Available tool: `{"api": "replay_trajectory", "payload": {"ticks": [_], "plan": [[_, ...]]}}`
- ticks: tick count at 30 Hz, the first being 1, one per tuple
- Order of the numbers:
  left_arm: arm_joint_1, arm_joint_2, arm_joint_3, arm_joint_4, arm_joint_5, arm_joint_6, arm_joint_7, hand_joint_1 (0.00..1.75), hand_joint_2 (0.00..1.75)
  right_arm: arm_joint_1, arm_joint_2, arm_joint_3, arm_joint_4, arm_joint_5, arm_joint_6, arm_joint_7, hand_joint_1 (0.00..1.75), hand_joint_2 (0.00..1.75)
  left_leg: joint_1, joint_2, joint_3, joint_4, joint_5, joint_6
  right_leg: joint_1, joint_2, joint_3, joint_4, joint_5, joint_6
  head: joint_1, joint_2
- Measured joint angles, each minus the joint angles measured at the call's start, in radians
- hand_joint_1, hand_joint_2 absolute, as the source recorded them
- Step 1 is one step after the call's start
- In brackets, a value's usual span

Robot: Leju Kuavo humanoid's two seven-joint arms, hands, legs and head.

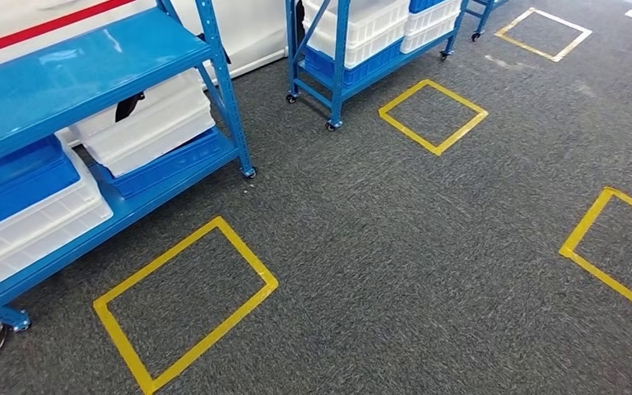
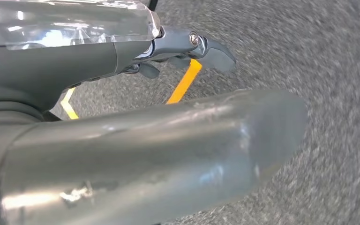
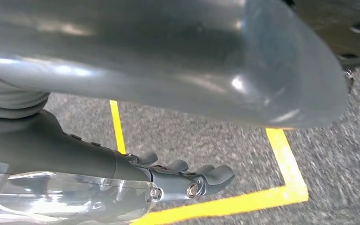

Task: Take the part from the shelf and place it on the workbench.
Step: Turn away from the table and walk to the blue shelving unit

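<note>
Blue shelf [image 1: 90,66] with white bins [image 1: 148,123] stands at our left, the part indistinguishable there, while our left hand [image 2: 168,47] and right hand [image 3: 178,180] hang over grey carpet [image 1: 420,247], fingers outstretched, grasp impossible to tell.

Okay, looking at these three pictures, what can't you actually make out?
- The part: the white bins and blue bins on the near shelf hide their contents in the head view.
- Left hand: in its wrist view the thick thumb covers much of the picture; the grip is unclear.
- Right hand: its wrist view likewise; a clear plastic piece lies against it, identity unreadable.
- Far shelf: cut off by the top edge.
</note>
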Motion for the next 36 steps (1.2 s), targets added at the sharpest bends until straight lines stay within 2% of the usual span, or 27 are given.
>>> {"api": "replay_trajectory", "payload": {"ticks": [2, 3, 4, 5, 6, 7, 9, 10, 11, 12, 13, 15, 17, 18, 19, 20, 21, 23, 24, 26, 28, 30, 31, 32, 34, 35, 36], "plan": [[-0.002, 0.000, 0.004, 0.000, 0.007, 0.006, -0.003, 0.00, 0.00, 0.004, 0.003, -0.002, -0.004, 0.000, 0.005, 0.001, 0.00, 0.00, 0.000, 0.058, -0.051, 0.116, -0.070, -0.002, 0.003, -0.031, -0.001, -0.003, 0.001, -0.009, -0.005, 0.000], [-0.003, 0.000, 0.004, -0.001, 0.010, 0.007, -0.004, 0.00, 0.00, 0.006, 0.003, -0.003, -0.005, 0.000, 0.008, 0.001, 0.00, 0.00, 0.000, 0.068, -0.077, 0.177, -0.098, -0.005, 0.005, -0.048, -0.003, -0.002, 0.001, -0.010, -0.006, 0.000], [-0.002, 0.000, 0.005, -0.001, 0.013, 0.007, -0.006, 0.00, 0.00, 0.006, 0.004, -0.004, -0.007, 0.000, 0.011, 0.002, 0.00, 0.00, 0.001, 0.072, -0.091, 0.217, -0.111, -0.007, 0.006, -0.065, -0.004, -0.001, 0.000, -0.011, -0.006, 0.000], [-0.002, 0.000, 0.006, -0.001, 0.016, 0.008, -0.008, 0.00, 0.00, 0.006, 0.005, -0.005, -0.008, 0.000, 0.013, 0.003, 0.00, 0.00, 0.002, 0.076, -0.087, 0.221, -0.106, -0.010, 0.006, -0.082, -0.006, 0.001, -0.001, -0.011, -0.006, 0.000], [-0.002, 0.000, 0.007, -0.001, 0.018, 0.008, -0.010, 0.00, 0.00, 0.006, 0.006, -0.005, -0.009, 0.000, 0.013, 0.004, 0.00, 0.00, 0.003, 0.083, -0.064, 0.187, -0.084, -0.011, 0.006, -0.096, -0.007, 0.005, -0.003, -0.009, -0.006, 0.000], [-0.002, 0.000, 0.008, -0.001, 0.020, 0.007, -0.013, 0.00, 0.00, 0.005, 0.008, -0.005, -0.011, 0.000, 0.014, 0.005, 0.00, 0.00, 0.003, 0.097, -0.025, 0.124, -0.054, -0.012, 0.006, -0.109, -0.007, 0.009, -0.005, -0.006, -0.006, 0.000], [-0.004, 0.000, 0.008, -0.001, 0.027, 0.007, -0.019, 0.00, 0.00, 0.005, 0.011, -0.005, -0.013, 0.000, 0.015, 0.006, 0.00, 0.00, 0.000, 0.136, 0.044, 0.003, -0.017, -0.005, 0.009, -0.130, -0.007, 0.020, -0.013, 0.004, -0.005, 0.000], [-0.005, 0.000, 0.009, -0.001, 0.031, 0.006, -0.023, 0.00, 0.00, 0.004, 0.012, -0.005, -0.016, 0.000, 0.016, 0.006, 0.00, 0.00, -0.003, 0.147, 0.060, -0.028, -0.011, 0.002, 0.011, -0.138, -0.006, 0.024, -0.016, 0.010, -0.002, 0.000], [-0.004, 0.000, 0.009, -0.001, 0.034, 0.006, -0.026, 0.00, 0.00, 0.003, 0.013, -0.005, -0.018, 0.000, 0.017, 0.007, 0.00, 0.00, -0.006, 0.148, 0.062, -0.037, -0.012, 0.008, 0.013, -0.146, -0.005, 0.026, -0.017, 0.015, 0.000, 0.000], [-0.004, 0.000, 0.011, -0.001, 0.038, 0.006, -0.030, 0.00, 0.00, 0.001, 0.015, -0.005, -0.021, 0.000, 0.018, 0.007, 0.00, 0.00, -0.007, 0.136, 0.059, -0.038, -0.009, 0.016, 0.012, -0.154, -0.002, 0.026, -0.017, 0.021, 0.002, 0.000], [-0.003, -0.001, 0.012, -0.001, 0.041, 0.007, -0.033, 0.00, 0.00, -0.002, 0.016, -0.005, -0.023, 0.000, 0.018, 0.008, 0.00, 0.00, -0.007, 0.127, 0.060, -0.042, -0.005, 0.022, 0.009, -0.155, -0.001, 0.027, -0.018, 0.027, 0.003, 0.000], [-0.003, -0.002, 0.013, -0.001, 0.046, 0.008, -0.037, 0.00, 0.00, -0.003, 0.017, -0.005, -0.028, 0.000, 0.022, 0.008, 0.00, 0.00, -0.003, 0.109, 0.060, -0.050, 0.006, 0.037, 0.003, -0.115, -0.013, 0.059, -0.047, 0.039, 0.005, 0.000], [-0.005, -0.003, 0.014, -0.002, 0.052, 0.009, -0.039, 0.00, 0.00, -0.001, 0.018, -0.008, -0.031, -0.004, 0.030, 0.008, 0.00, 0.00, -0.002, 0.093, 0.055, -0.053, 0.013, 0.047, 0.000, -0.056, -0.063, 0.168, -0.114, 0.046, 0.009, 0.000], [-0.006, -0.003, 0.014, -0.002, 0.055, 0.009, -0.040, 0.00, 0.00, -0.001, 0.018, -0.011, -0.033, -0.007, 0.034, 0.008, 0.00, 0.00, -0.002, 0.085, 0.051, -0.053, 0.014, 0.050, 0.000, -0.041, -0.096, 0.234, -0.142, 0.049, 0.010, 0.000], [-0.006, -0.003, 0.014, -0.002, 0.058, 0.009, -0.042, 0.00, 0.00, 0.000, 0.018, -0.015, -0.035, -0.010, 0.038, 0.006, 0.00, 0.00, -0.003, 0.076, 0.050, -0.052, 0.012, 0.051, 0.000, -0.035, -0.121, 0.282, -0.153, 0.050, 0.010, 0.000], [-0.006, -0.003, 0.014, -0.002, 0.060, 0.009, -0.044, 0.00, 0.00, 0.000, 0.018, -0.019, -0.037, -0.012, 0.042, 0.004, 0.00, 0.00, -0.003, 0.067, 0.050, -0.052, 0.009, 0.050, -0.001, -0.033, -0.132, 0.297, -0.143, 0.050, 0.010, 0.000], [-0.006, -0.003, 0.014, -0.002, 0.062, 0.009, -0.046, 0.00, 0.00, 0.001, 0.018, -0.022, -0.039, -0.012, 0.045, 0.001, 0.00, 0.00, -0.003, 0.059, 0.053, -0.052, 0.005, 0.049, -0.001, -0.033, -0.125, 0.274, -0.114, 0.049, 0.010, 0.000], [-0.006, -0.004, 0.014, -0.002, 0.066, 0.008, -0.047, 0.00, 0.00, 0.002, 0.018, -0.025, -0.043, -0.012, 0.049, -0.002, 0.00, 0.00, -0.004, 0.049, 0.062, -0.051, -0.003, 0.042, -0.001, -0.028, -0.071, 0.150, -0.040, 0.043, 0.011, 0.000], [-0.007, -0.004, 0.014, -0.002, 0.067, 0.008, -0.047, 0.00, 0.00, 0.003, 0.019, -0.027, -0.045, -0.012, 0.050, -0.003, 0.00, 0.00, -0.006, 0.046, 0.066, -0.049, -0.008, 0.037, 0.001, -0.025, -0.043, 0.090, -0.020, 0.038, 0.010, 0.000], [-0.007, -0.004, 0.014, -0.002, 0.068, 0.008, -0.047, 0.00, 0.00, 0.002, 0.021, -0.029, -0.048, -0.012, 0.050, -0.004, 0.00, 0.00, -0.008, 0.044, 0.070, -0.049, -0.019, 0.025, 0.005, -0.020, -0.017, 0.031, -0.018, 0.028, 0.009, 0.000], [-0.007, -0.004, 0.014, -0.002, 0.070, 0.008, -0.047, 0.00, 0.00, 0.002, 0.024, -0.030, -0.051, -0.011, 0.050, -0.004, 0.00, 0.00, -0.009, 0.042, 0.077, -0.053, -0.027, 0.013, 0.007, -0.021, -0.010, 0.025, -0.025, 0.017, 0.008, 0.000], [-0.009, -0.003, 0.014, -0.002, 0.075, 0.007, -0.047, 0.00, 0.00, 0.006, 0.029, -0.032, -0.056, -0.008, 0.053, -0.004, 0.00, 0.00, -0.007, 0.053, 0.075, -0.024, -0.041, 0.003, 0.004, -0.026, 0.012, 0.013, -0.030, 0.003, 0.003, 0.000], [-0.009, -0.003, 0.014, -0.002, 0.078, 0.007, -0.048, 0.00, 0.00, 0.007, 0.032, -0.034, -0.060, -0.005, 0.056, -0.004, 0.00, 0.00, -0.007, 0.060, 0.054, 0.022, -0.058, 0.000, 0.002, -0.029, 0.026, 0.006, -0.035, -0.004, 0.000, 0.000], [-0.009, -0.003, 0.014, -0.002, 0.081, 0.007, -0.049, 0.00, 0.00, 0.010, 0.034, -0.037, -0.066, -0.003, 0.061, -0.004, 0.00, 0.00, -0.006, 0.068, 0.017, 0.090, -0.079, -0.003, 0.003, -0.033, 0.039, 0.002, -0.042, -0.009, -0.003, 0.000], [-0.008, -0.003, 0.014, -0.002, 0.088, 0.008, -0.050, 0.00, 0.00, 0.011, 0.039, -0.043, -0.076, -0.002, 0.069, -0.004, 0.00, 0.00, -0.006, 0.074, -0.082, 0.228, -0.109, -0.005, 0.006, -0.039, 0.061, 0.000, -0.063, -0.013, -0.006, 0.000], [-0.006, -0.003, 0.014, -0.002, 0.091, 0.008, -0.051, 0.00, 0.00, 0.011, 0.041, -0.045, -0.081, -0.001, 0.071, -0.004, 0.00, 0.00, -0.006, 0.076, -0.117, 0.259, -0.097, -0.005, 0.007, -0.040, 0.076, -0.001, -0.075, -0.013, -0.006, 0.000], [-0.005, -0.003, 0.014, -0.002, 0.093, 0.009, -0.052, 0.00, 0.00, 0.012, 0.043, -0.047, -0.086, -0.001, 0.073, -0.004, 0.00, 0.00, -0.006, 0.077, -0.133, 0.247, -0.060, -0.002, 0.009, -0.041, 0.093, -0.002, -0.089, -0.012, -0.007, 0.000]]}}
